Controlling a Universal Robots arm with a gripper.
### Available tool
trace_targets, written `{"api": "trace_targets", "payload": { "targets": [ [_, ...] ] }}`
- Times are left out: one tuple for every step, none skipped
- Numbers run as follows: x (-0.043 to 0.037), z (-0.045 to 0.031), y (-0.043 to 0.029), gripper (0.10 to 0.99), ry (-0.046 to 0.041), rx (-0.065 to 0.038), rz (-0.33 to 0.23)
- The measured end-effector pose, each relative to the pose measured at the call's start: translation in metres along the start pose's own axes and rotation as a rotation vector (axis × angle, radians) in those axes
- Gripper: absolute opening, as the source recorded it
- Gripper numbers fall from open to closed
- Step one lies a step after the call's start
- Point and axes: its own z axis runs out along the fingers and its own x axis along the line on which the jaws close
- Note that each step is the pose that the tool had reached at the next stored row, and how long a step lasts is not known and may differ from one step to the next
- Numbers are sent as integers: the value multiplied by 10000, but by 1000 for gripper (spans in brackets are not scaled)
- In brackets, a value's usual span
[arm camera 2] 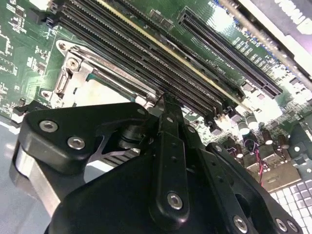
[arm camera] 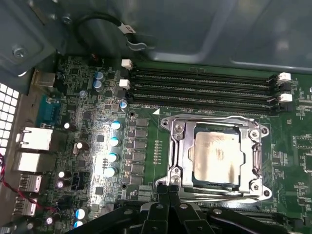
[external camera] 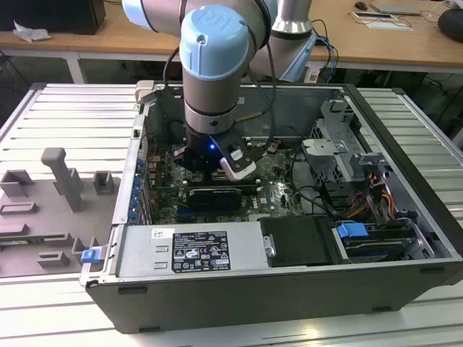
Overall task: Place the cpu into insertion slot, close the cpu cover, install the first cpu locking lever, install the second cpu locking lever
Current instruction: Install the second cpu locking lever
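Green motherboard (arm camera: 97,136), memory slots (arm camera: 204,92) just beside cpu cover (arm camera: 180,146).

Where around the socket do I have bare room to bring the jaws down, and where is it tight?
Bare green board lies beside the insertion slot, between its rim and the capacitor row. Tight: the memory slots run right along one edge, and the gripper sits at the opposite edge. The cpu lies seated under the cpu cover.
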Motion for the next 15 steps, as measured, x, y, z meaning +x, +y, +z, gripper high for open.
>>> {"api": "trace_targets", "payload": {
  "targets": [
    [1, 5, -3, 106, -1, -40, -3],
    [2, 11, -4, 106, -5, -91, -5],
    [4, 17, -6, 106, -15, -166, -10],
    [7, 19, -8, 106, -23, -241, -13],
    [11, 22, -11, 106, -32, -357, -18],
    [16, 27, -14, 106, -38, -411, -23],
    [24, 33, -18, 106, -44, -454, -25],
    [35, 39, -22, 106, -50, -488, -30],
    [46, 46, -26, 106, -53, -517, -33],
    [53, 55, -28, 106, -55, -539, -33],
    [55, 69, -33, 106, -54, -553, -34],
    [54, 68, -33, 106, -63, -558, -38],
    [53, 19, -21, 106, -69, -560, -38],
    [52, -33, -7, 106, -67, -567, -38],
    [52, -35, -3, 106, -69, -566, -37]
  ]
}}
